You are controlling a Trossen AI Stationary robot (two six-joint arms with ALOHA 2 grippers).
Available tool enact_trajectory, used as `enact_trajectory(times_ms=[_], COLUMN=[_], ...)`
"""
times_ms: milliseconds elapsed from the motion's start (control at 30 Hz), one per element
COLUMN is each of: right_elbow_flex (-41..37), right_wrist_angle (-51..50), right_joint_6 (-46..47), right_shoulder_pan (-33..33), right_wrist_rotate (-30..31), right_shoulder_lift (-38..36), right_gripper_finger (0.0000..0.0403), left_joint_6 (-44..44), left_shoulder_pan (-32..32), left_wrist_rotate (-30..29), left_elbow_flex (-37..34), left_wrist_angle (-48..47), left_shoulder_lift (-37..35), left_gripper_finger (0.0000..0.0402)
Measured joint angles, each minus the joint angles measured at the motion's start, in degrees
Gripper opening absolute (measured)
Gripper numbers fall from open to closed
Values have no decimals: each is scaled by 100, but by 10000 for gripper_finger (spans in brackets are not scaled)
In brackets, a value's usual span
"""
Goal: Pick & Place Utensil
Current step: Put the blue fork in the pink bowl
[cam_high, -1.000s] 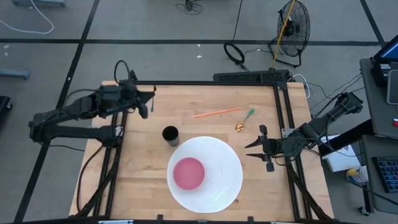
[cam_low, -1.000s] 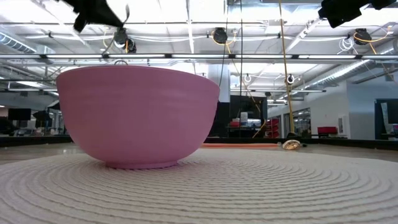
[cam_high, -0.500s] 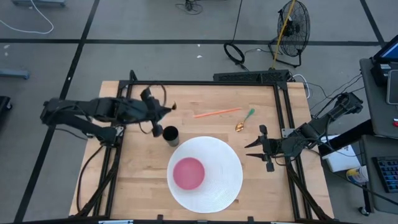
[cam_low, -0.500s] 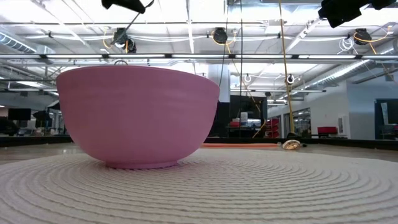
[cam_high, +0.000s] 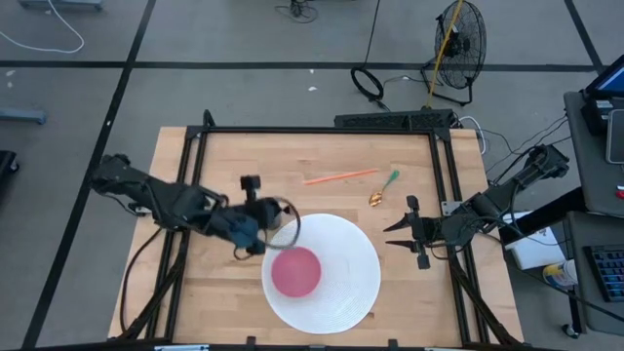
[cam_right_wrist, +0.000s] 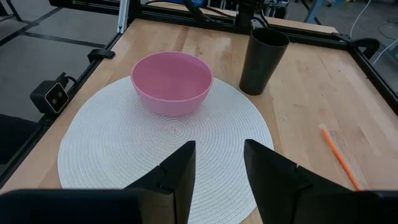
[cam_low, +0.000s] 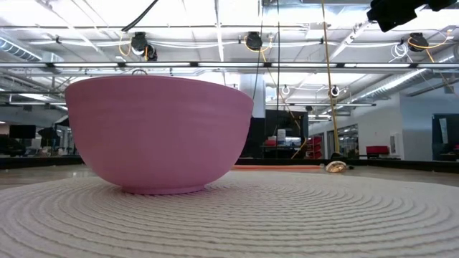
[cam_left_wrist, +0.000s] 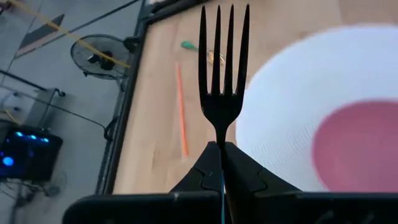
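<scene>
A black fork (cam_left_wrist: 222, 81) sits in my shut left gripper (cam_left_wrist: 221, 150), its tines pointing ahead past the fingertips. In the high view my left gripper (cam_high: 255, 224) hangs over the left edge of the white round placemat (cam_high: 341, 283), above where the black cup (cam_right_wrist: 264, 59) stands. A pink bowl (cam_high: 294, 271) rests on the mat. My right gripper (cam_high: 402, 234) waits open by the table's right edge, its fingers (cam_right_wrist: 180, 168) apart and aimed at the mat. My left gripper pinches the fork's handle (cam_left_wrist: 221, 134) just behind the head, between its two fingers (cam_left_wrist: 202, 171). The fingers lie along the handle, so the head and tines stick out in front. The fork is lifted clear, above the table.
An orange straw (cam_high: 339, 177) and a gold spoon with a green handle (cam_high: 382, 189) lie on the far right part of the wood. A black frame rail (cam_high: 444, 175) runs round the table. A floor fan (cam_high: 458, 44) stands beyond the far edge.
My left arm has swung from the table's far left corner toward the near side and the right, ending over the cup at the placemat's edge, with the fork carried along. It has left the top of the low view.
</scene>
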Motion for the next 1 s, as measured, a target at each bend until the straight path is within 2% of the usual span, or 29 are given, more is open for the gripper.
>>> enact_trajectory(times_ms=[367, 1000], right_elbow_flex=[0, 0], right_wrist_angle=[2, 46], right_joint_6=[0, -113], right_shoulder_pan=[0, -2], right_wrist_rotate=[2, 31], right_shoulder_lift=[0, -2], right_gripper_finger=[130, 130], left_joint_6=[-57, -557], left_shoulder_pan=[-501, -756], left_wrist_rotate=[46, 1350], left_elbow_flex=[14, 37], left_wrist_angle=[-357, -751], left_shoulder_lift=[663, 1616], left_gripper_finger=[0, 0])
